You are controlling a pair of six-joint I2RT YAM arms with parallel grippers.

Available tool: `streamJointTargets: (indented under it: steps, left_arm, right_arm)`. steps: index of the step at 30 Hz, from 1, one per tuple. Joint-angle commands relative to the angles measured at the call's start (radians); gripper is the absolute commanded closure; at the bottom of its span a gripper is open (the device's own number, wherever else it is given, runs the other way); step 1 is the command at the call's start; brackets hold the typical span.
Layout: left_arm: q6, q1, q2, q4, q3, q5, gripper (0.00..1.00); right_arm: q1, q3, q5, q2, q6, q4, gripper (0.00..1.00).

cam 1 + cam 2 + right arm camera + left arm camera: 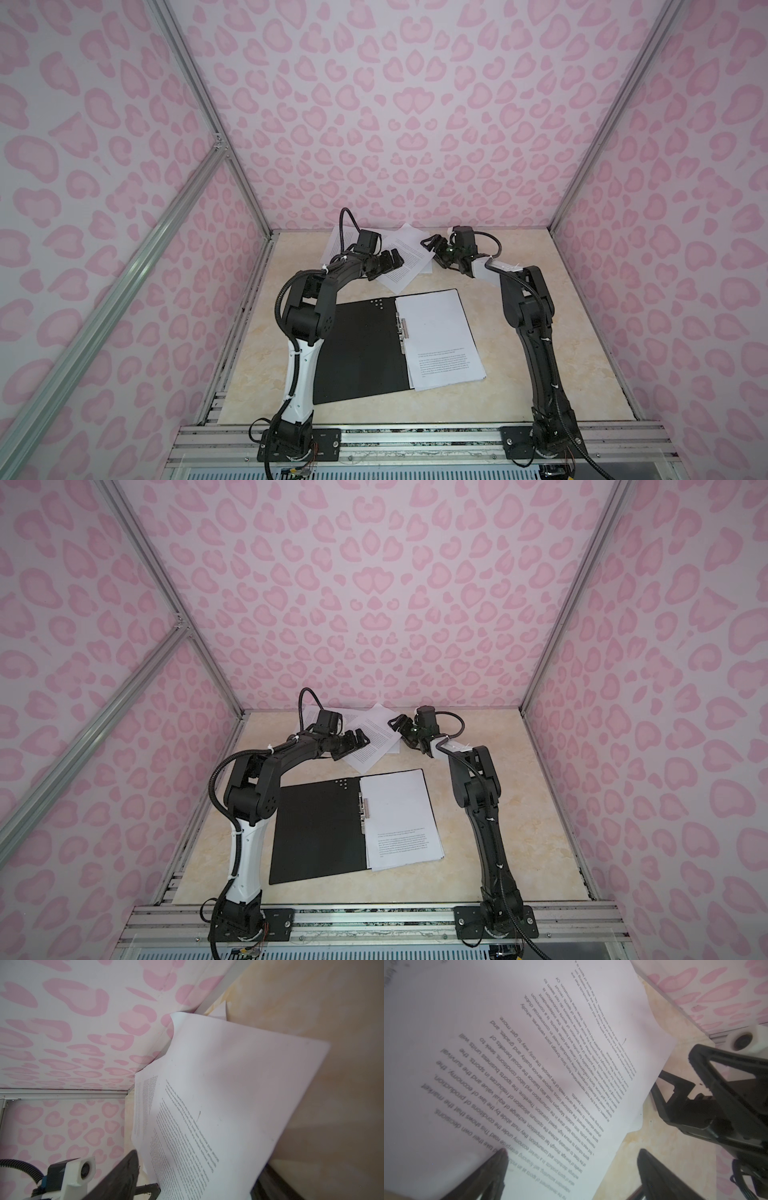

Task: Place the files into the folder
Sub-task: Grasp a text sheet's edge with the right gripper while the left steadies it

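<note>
The folder (361,353) lies open on the table, black inside up, its metal clip (402,328) at the spine. A stack of files (440,332) rests on its right half. More loose files (409,259) lie fanned at the back of the table. My left gripper (392,264) hovers open over the top printed sheet (529,1053), one fingertip (501,1153) at the paper and the other past its edge. My right gripper (434,251) stands open astride that sheet's raised right edge (228,1105), the paper between its jaws without a pinch.
The pink-patterned back wall (395,166) rises just behind the loose sheets, one corner curling against it. Aluminium frame posts (266,232) mark the back corners. The arm bases sit on a metal rail (415,436) at the front edge. Another sheet (336,241) lies behind the left wrist.
</note>
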Motion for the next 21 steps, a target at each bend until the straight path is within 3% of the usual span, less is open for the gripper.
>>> streamJointTargets:
  steps: [1,12,21]
  left_arm:
    - [-0.102,-0.01,0.001,-0.136,-0.037,0.018,0.02]
    - [-0.163,-0.043,-0.005,-0.107,-0.046,0.038,0.02]
    - [-0.174,-0.046,-0.049,-0.095,-0.032,0.068,0.02]
  right_arm:
    - [0.02,-0.007,-0.018,0.008,0.033,0.06,0.24]
    - [0.073,-0.051,0.112,-0.048,0.01,-0.028,0.41]
    - [0.069,-0.094,0.123,-0.069,0.036,-0.002,0.5]
